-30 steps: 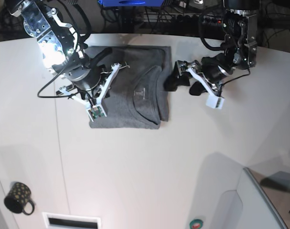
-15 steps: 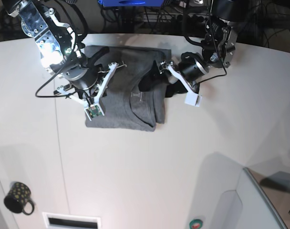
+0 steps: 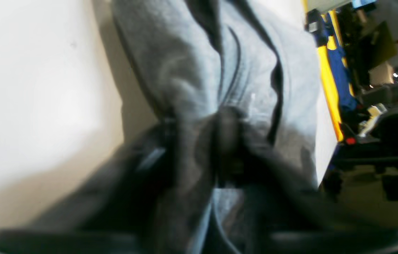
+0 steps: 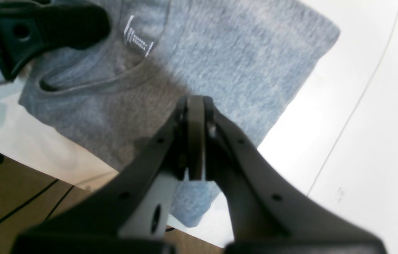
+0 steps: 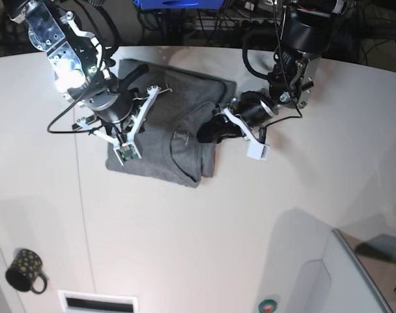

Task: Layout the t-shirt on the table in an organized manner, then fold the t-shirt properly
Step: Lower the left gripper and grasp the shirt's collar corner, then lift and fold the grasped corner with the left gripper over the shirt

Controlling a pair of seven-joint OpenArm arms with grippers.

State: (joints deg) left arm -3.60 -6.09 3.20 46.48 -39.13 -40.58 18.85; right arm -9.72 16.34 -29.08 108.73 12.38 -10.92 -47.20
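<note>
three views cover one moment, and each gives something the others lack. the base view alone shows the whole layout: the t-shirt [image 5: 165, 130] lies as a folded grey block on the white bench [image 5: 204, 228], toward the far side, with an arm at each end of it. the right claw [image 5: 141, 86] rests over the shirt's left part in that view, and the left claw [image 5: 211, 129] is at the shirt's right edge, where the cloth looks bunched. only this view takes in a small black dotted mug [image 5: 25, 270] near the bench's front left corner, well apart from the shirt.

the right wrist view shows what the base view cannot: the right claw [image 4: 195, 137] has its two fingers pressed flat together with nothing between them, hovering over or resting on the grey cloth [image 4: 199, 60]; which, i cannot tell. it also shows the light label [image 4: 138, 37] inside the neckline, the thin dark seam [image 4: 354, 106] in the bench, and the other arm's dark finger [image 4: 61, 24] lying on the collar.

the left wrist view is blurred and very close. it shows the left claw [image 3: 216, 158] pinched onto a gathered ridge of the shirt [image 3: 191, 70], with folds running away from the grip and white bench [image 3: 36, 88] beside it.
</note>
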